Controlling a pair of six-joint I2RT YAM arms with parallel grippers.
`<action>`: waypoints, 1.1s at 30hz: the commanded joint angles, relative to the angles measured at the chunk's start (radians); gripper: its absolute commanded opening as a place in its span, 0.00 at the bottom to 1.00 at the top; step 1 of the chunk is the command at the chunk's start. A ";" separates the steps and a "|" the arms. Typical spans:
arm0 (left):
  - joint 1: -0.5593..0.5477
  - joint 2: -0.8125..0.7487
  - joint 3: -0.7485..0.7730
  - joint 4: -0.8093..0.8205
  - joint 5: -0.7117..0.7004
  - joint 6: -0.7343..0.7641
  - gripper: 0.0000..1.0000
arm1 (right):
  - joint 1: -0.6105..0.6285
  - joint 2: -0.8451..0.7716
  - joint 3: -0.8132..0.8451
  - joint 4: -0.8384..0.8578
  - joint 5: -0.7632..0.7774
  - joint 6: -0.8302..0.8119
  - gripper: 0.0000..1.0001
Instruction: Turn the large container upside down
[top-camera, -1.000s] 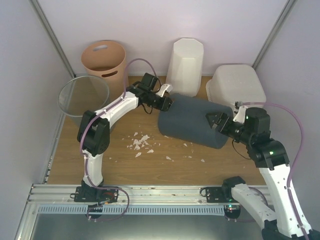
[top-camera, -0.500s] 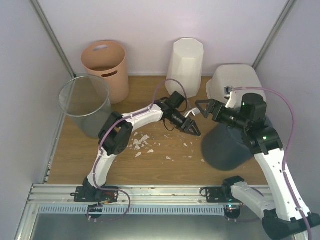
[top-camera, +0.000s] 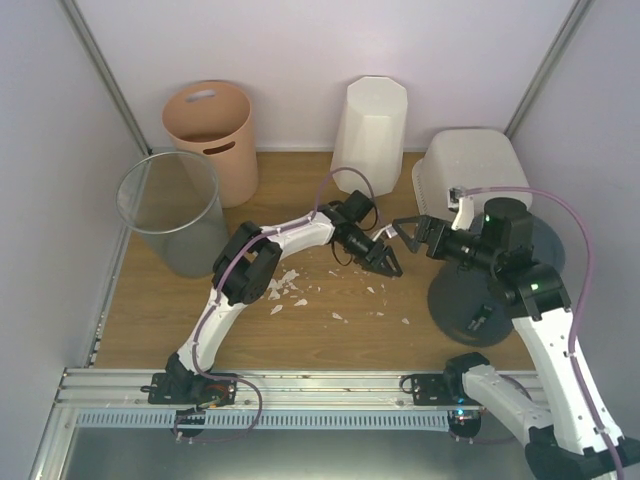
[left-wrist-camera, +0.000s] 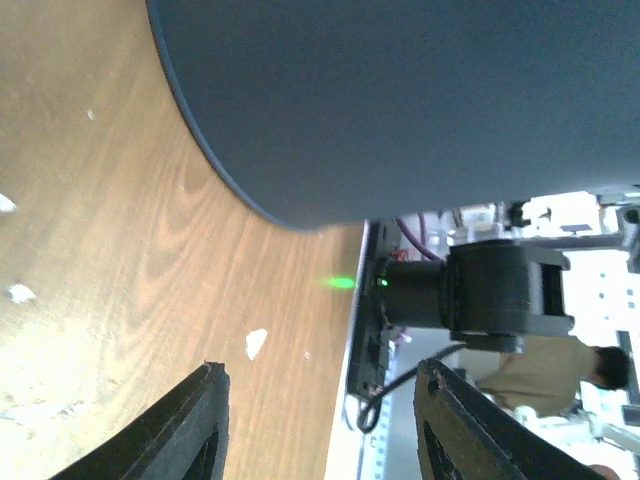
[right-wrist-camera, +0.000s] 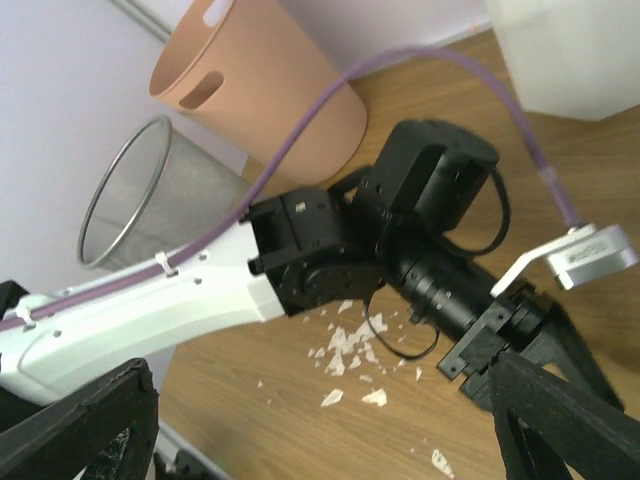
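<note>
The large container (top-camera: 470, 165), a wide white tub with rounded corners, sits at the back right of the wooden table with a flat face upward. My right arm crosses in front of its near edge. My left gripper (top-camera: 386, 263) hovers open and empty over the table's middle, pointing right; its wrist view (left-wrist-camera: 320, 425) shows wood and a dark grey bin beyond the dark fingers. My right gripper (top-camera: 408, 232) faces it from the right, wide open and empty (right-wrist-camera: 320, 440). Neither gripper touches the tub.
A dark grey bin (top-camera: 485, 300) stands below my right arm and fills the top of the left wrist view (left-wrist-camera: 400, 100). A tall white faceted bin (top-camera: 370, 125), a peach bin (top-camera: 212, 135) and a wire-mesh bin (top-camera: 168, 205) line the back and left. White scraps (top-camera: 285, 285) litter the wood.
The dark grey bin lay on its side between both grippers a second ago; it now stands at the right. Both grippers have come off it, and the left jaws have widened.
</note>
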 joint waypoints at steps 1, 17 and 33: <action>0.011 -0.071 0.072 -0.084 -0.135 0.151 0.52 | 0.018 0.027 0.035 -0.080 -0.140 -0.100 0.88; 0.164 -0.426 0.269 -0.241 -0.699 0.523 0.73 | 0.191 0.042 -0.288 -0.105 -0.105 -0.118 0.86; 0.327 -0.403 0.311 -0.083 -1.457 0.959 0.99 | 0.181 0.062 -0.228 -0.281 0.625 0.065 0.96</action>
